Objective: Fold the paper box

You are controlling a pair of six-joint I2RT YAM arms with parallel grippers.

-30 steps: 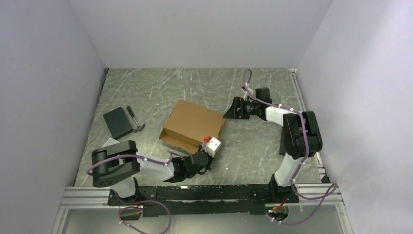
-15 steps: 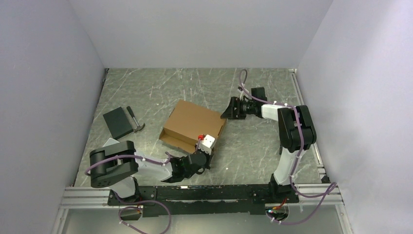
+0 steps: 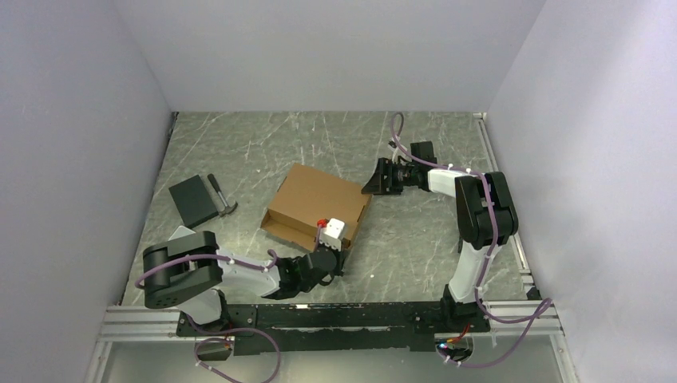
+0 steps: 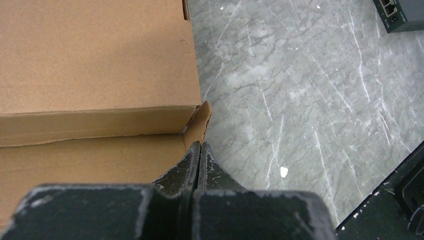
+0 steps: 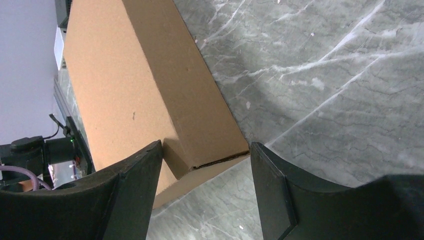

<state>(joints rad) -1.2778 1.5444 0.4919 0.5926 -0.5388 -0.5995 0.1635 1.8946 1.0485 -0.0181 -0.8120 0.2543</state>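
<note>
The paper box, a shallow brown cardboard box, lies mid-table with its near side open. My left gripper is shut. In the left wrist view its tips hold a small flap at the near right corner of the box. My right gripper is at the box's far right corner. In the right wrist view it is closed on that corner of the box, with a finger against each side.
A black rectangular pad and a small hammer-like tool lie at the left. White walls close in three sides. An aluminium rail runs along the near edge. A dark device sits at the far right of the left wrist view.
The right gripper's jaws have narrowed around the box corner, and its arm has shifted slightly left. The left wrist has turned at the box's near side.
</note>
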